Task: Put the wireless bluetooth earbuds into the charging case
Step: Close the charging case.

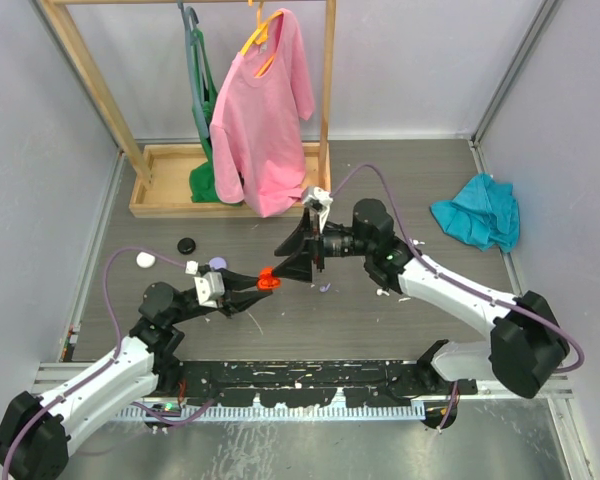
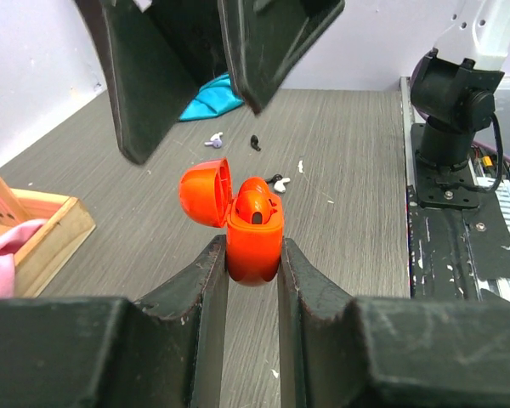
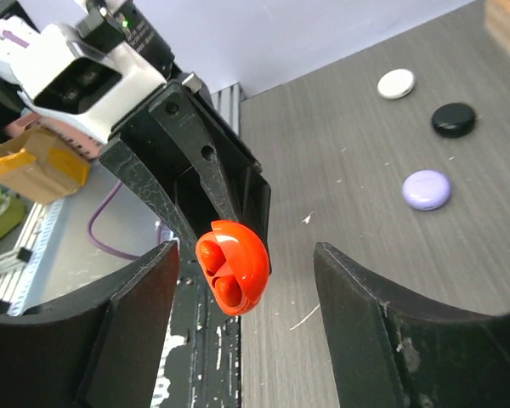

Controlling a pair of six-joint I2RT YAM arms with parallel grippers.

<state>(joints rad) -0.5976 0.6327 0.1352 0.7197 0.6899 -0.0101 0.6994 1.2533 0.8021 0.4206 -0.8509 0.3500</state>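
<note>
"Where's the charging case (image 2: 255, 248)?"

"Pinched upright between the jaws of my left gripper (image 1: 248, 282), held up over the table (image 2: 348, 153). Its lid (image 2: 206, 194) is hinged open, and two red earbuds (image 3: 225, 285) sit inside."

"And your right gripper (image 1: 283, 262)?"

"Jaws spread wide, both above the case, touching nothing."

"Anything loose?"

"A lilac earbud (image 2: 213, 138), a dark earbud (image 2: 255, 143) and a white earbud (image 2: 280, 184) lie on the table to the right. Three round cases (image 3: 426, 189) lie to the left."

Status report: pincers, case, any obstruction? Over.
Left pincer shut on red case, lid open. Right pincer open, poised at it. Red earbuds sit inside. Nothing between them.
</note>
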